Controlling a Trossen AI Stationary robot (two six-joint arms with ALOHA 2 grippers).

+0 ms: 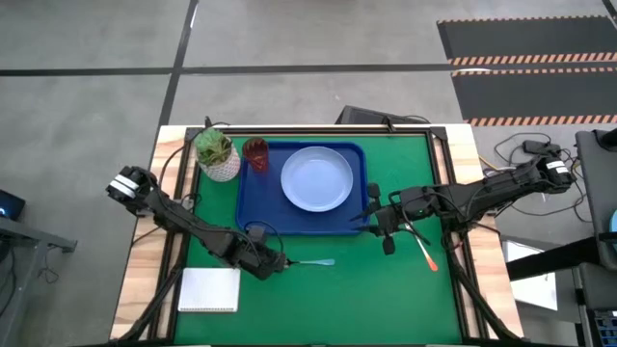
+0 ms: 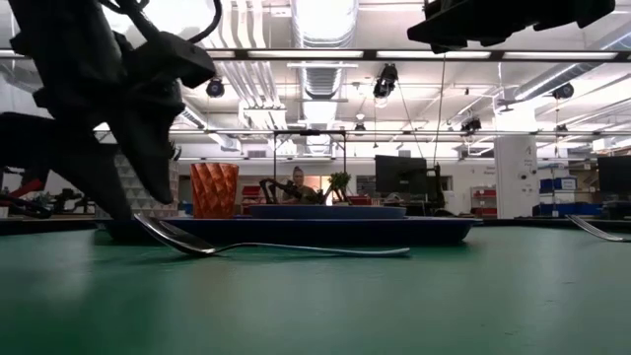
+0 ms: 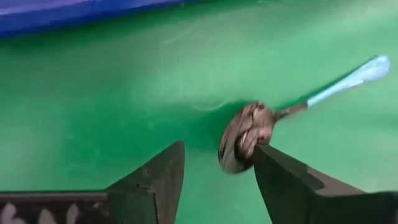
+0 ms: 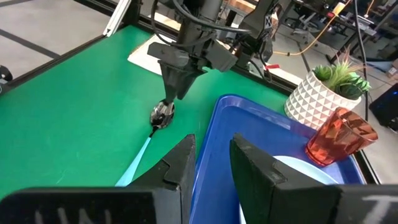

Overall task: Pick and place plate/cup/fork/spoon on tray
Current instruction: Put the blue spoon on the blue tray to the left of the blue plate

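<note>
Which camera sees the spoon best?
The left wrist view: the spoon fills it, dark bowl by the right claw, blue handle beyond. The high view shows it tiny on the green mat, the low view side-on, and the right wrist view far off.

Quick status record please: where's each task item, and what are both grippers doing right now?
plate: on the tray
cup: on the tray, far-left corner
spoon: on the green mat, outside the tray's near edge
fork: on the mat, right of the tray
left gripper: open, at the spoon's bowl
right gripper: open, above the tray's right edge
</note>
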